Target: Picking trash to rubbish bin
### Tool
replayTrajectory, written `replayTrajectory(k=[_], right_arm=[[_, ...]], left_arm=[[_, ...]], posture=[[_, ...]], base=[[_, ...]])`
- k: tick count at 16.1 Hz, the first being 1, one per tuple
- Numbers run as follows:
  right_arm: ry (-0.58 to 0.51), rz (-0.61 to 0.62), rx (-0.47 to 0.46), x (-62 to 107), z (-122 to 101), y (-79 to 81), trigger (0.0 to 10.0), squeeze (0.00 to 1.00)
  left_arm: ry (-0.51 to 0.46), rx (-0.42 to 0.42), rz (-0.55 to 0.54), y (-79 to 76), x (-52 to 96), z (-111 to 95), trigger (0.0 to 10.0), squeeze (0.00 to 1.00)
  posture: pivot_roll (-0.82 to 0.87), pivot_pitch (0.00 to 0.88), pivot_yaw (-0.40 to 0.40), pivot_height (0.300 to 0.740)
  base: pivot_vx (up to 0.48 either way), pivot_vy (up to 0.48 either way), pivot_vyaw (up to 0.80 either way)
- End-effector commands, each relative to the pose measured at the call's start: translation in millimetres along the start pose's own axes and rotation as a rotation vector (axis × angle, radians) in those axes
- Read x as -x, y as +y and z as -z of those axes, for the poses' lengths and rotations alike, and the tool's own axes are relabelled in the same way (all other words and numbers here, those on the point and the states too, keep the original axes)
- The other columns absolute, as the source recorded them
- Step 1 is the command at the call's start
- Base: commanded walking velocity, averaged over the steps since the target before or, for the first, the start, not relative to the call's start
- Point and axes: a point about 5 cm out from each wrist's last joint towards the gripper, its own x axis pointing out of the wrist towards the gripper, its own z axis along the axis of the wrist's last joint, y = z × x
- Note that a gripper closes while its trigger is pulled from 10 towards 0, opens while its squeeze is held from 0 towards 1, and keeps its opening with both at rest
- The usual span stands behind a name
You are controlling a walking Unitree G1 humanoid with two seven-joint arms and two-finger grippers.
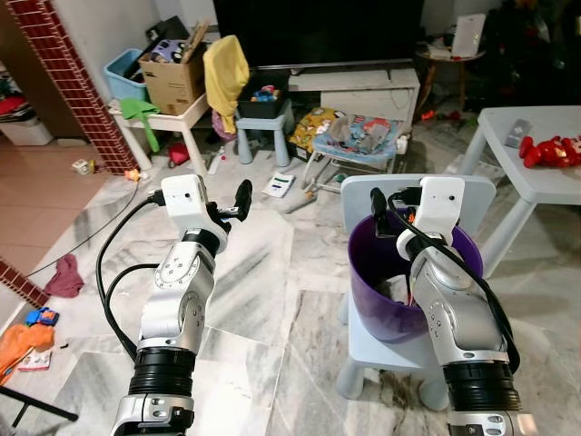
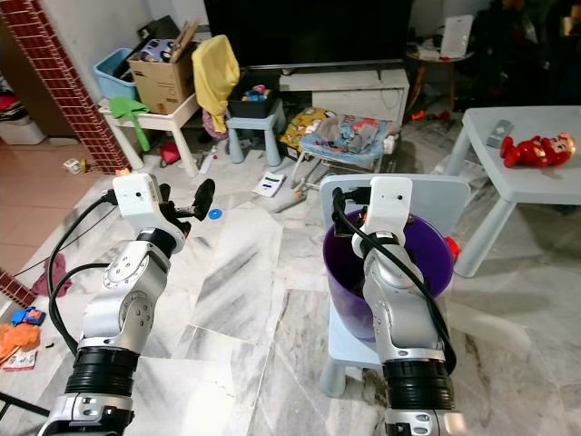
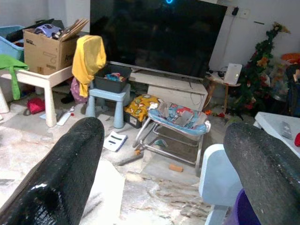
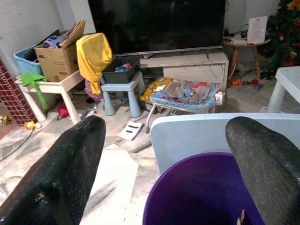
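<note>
A: Where's the bin?
B: The purple bin sits on a small chair. The right gripper is spread wide above it.
A: What's inside?
B: Too hidden to tell. The left gripper is wide apart too, holding nothing.

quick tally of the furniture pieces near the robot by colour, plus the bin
light blue plastic: 2 (child chair under the bin, small stool)
white: 2 (small side table, low table with the red toy)
purple plastic bin: 1
total: 5
</note>
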Motion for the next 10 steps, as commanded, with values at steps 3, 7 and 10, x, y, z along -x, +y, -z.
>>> replayTrajectory(k=[3,7,10], right_arm=[[-0.008,-0.008,-0.005,-1.2,-4.3,1.5,10.0,0.00],[-0.011,-0.012,0.002,-1.3,-4.9,2.1,10.0,0.00],[-0.012,-0.012,0.004,-1.2,-5.2,1.5,10.0,0.00]], left_arm=[[-0.003,-0.003,0.038,-0.7,0.2,-2.2,10.0,0.00],[-0.004,0.003,0.048,-0.8,1.5,-1.4,10.0,0.00],[-0.001,0.005,0.042,0.4,1.8,-0.5,10.0,0.00]], posture=[[-0.03,0.000,0.101,0.740],[-0.02,0.000,0.099,0.740],[-0.03,0.000,0.098,0.740]], base=[[0.000,0.000,-0.52],[0.303,0.000,-0.79],[0.000,0.000,-0.78]])
